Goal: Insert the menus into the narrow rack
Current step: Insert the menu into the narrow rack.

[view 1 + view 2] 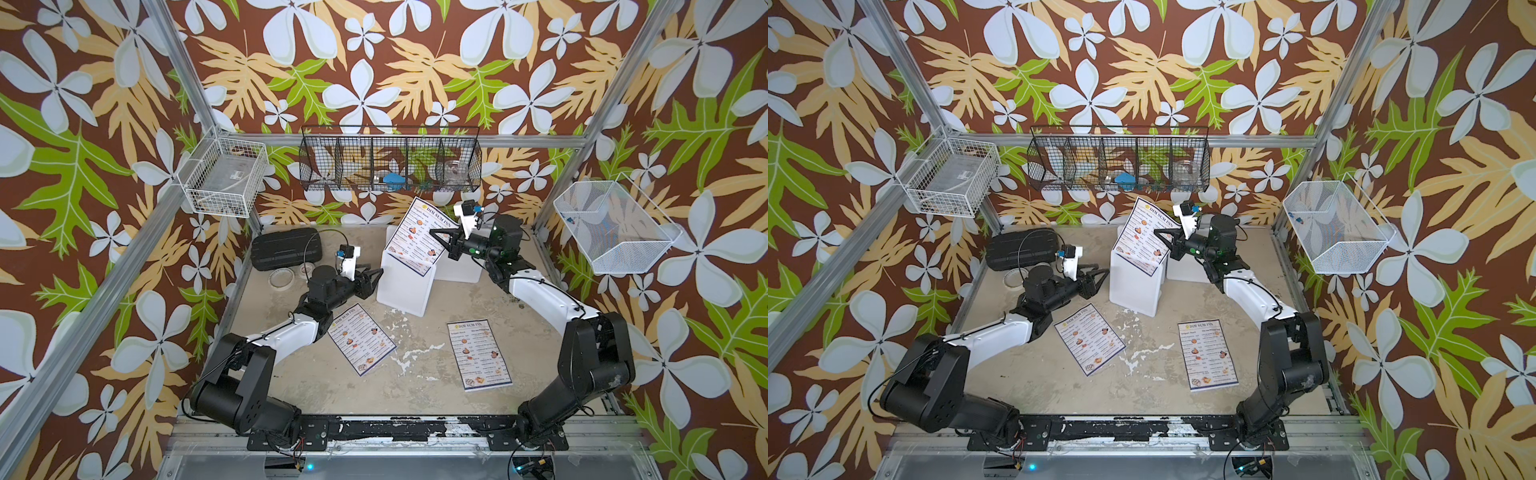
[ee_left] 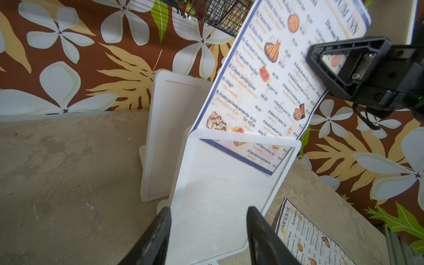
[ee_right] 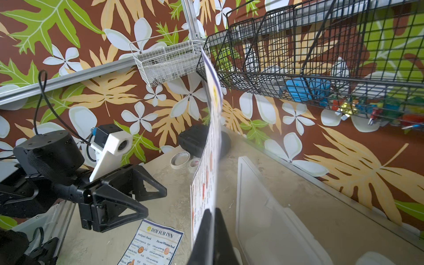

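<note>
From where I stand, the right arm's fingers (image 1: 442, 242) are clenched on one menu (image 1: 415, 232). They pinch it by a side edge not far below the "DIM SUM INN" heading and hold it up over the back half of the bench (image 1: 316, 374). The sheet is tilted with the heading uppermost, and its bottom end sits inside the top of the rack (image 1: 402, 293), a white upright holder about mid-bench. From the left wrist camera, the blue-bordered bottom edge of this menu (image 2: 263, 80) shows through the rack's (image 2: 218, 195) clear front. It is only a little way in and skewed, with one corner lower than the other, and most of the sheet sticks out above the rack. The right wrist camera sees the sheet edge-on and slightly bowed, with the fingers (image 3: 206, 241) shut tight on its edge.

The left arm's fingers (image 1: 370, 279) are spread apart and grasp nothing. They sit at the rack's left side, high up. In the left wrist view the rack's white face fills the gap between them, and I cannot tell whether they touch it.

Two more menus lie flat and face up toward the front of the bench. One (image 1: 361, 338) is at an angle just beside the left forearm, and the other (image 1: 478, 355) is over toward the right arm, well apart from it.

A plain white panel (image 1: 461, 270) stands just behind and to the right of the rack. A black case (image 1: 284, 247) and tape rolls (image 1: 280, 277) sit in the back left corner.
</note>
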